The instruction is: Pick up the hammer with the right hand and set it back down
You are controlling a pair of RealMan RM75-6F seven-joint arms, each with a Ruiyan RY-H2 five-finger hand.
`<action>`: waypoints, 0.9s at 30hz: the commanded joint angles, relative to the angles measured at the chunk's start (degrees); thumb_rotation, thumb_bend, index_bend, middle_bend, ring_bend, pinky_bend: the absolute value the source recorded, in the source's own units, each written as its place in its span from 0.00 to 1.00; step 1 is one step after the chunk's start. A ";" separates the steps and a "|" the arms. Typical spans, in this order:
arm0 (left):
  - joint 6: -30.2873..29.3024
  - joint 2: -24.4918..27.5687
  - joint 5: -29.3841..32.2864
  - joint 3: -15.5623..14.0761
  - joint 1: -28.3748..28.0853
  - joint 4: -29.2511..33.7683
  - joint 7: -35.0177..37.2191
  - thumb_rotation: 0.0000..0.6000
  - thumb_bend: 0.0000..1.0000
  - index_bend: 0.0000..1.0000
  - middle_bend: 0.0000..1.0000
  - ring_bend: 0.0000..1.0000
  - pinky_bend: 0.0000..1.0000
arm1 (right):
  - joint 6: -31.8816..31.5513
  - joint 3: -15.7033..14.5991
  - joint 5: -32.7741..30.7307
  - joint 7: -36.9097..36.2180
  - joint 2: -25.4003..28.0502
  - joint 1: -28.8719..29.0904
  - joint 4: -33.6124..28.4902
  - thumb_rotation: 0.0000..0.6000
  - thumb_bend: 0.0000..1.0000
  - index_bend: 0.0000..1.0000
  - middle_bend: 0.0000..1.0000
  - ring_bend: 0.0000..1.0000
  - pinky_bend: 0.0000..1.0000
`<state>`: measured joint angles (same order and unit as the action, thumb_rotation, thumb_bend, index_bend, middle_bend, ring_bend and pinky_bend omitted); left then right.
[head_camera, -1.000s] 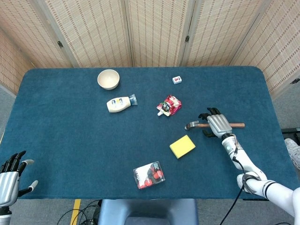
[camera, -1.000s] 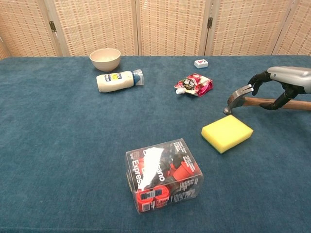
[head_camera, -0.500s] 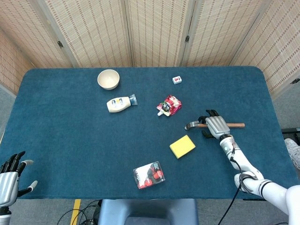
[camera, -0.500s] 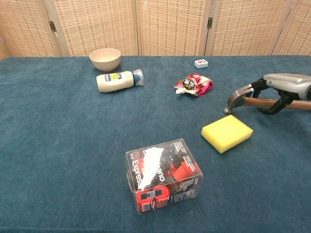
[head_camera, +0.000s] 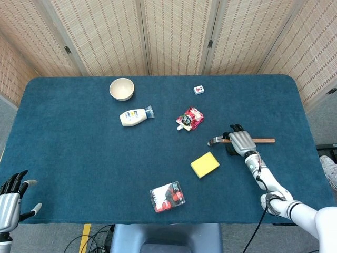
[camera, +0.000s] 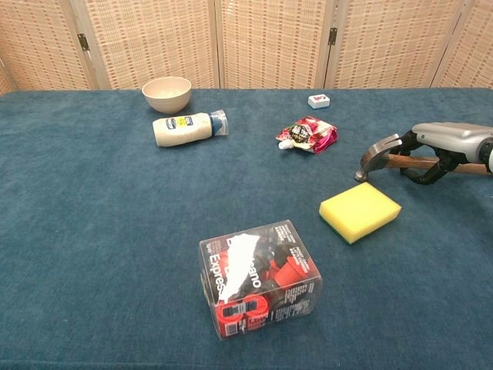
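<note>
The hammer (head_camera: 265, 140), wooden handle and steel head (camera: 377, 153), lies on the blue cloth at the right side of the table, its head pointing left. My right hand (head_camera: 239, 141) sits on the handle just behind the head, and in the chest view its fingers (camera: 422, 168) curl around and under the handle. The hammer's head still looks down at cloth level. My left hand (head_camera: 11, 192) hangs off the table's near left corner, fingers spread and holding nothing.
A yellow sponge (camera: 360, 210) lies just in front of the hammer's head. A clear box of red items (camera: 259, 277) stands at the near middle. Farther back are a red pouch (camera: 308, 134), a white bottle (camera: 187, 128), a bowl (camera: 166, 92) and a small white box (camera: 318, 100).
My right hand has sunk onto the handle and its fingers have curled in around it. The hammer has stayed in place. The left hand has barely moved.
</note>
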<state>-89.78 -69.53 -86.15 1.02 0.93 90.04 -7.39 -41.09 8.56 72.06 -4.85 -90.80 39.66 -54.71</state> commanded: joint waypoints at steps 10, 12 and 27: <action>0.09 -0.14 0.24 -0.02 0.11 -0.48 0.20 1.00 0.20 0.33 0.13 0.12 0.21 | -0.02 0.00 0.04 -0.19 -0.51 0.26 0.42 1.00 0.55 0.42 0.45 0.10 0.04; 0.13 -0.18 0.26 -0.03 0.11 -0.58 0.23 1.00 0.20 0.33 0.13 0.12 0.21 | -0.20 -0.03 0.06 -0.27 -0.61 0.18 0.47 1.00 0.55 0.42 0.45 0.10 0.04; 0.54 -0.26 0.62 -0.02 0.06 -0.63 0.11 1.00 0.20 0.31 0.13 0.12 0.21 | -1.22 -0.16 0.52 -1.14 -0.98 -0.24 0.96 1.00 0.55 0.47 0.50 0.13 0.04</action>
<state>-89.24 -69.79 -85.53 1.00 0.99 89.42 -7.29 -42.32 8.40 72.58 -5.99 -91.79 39.43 -53.75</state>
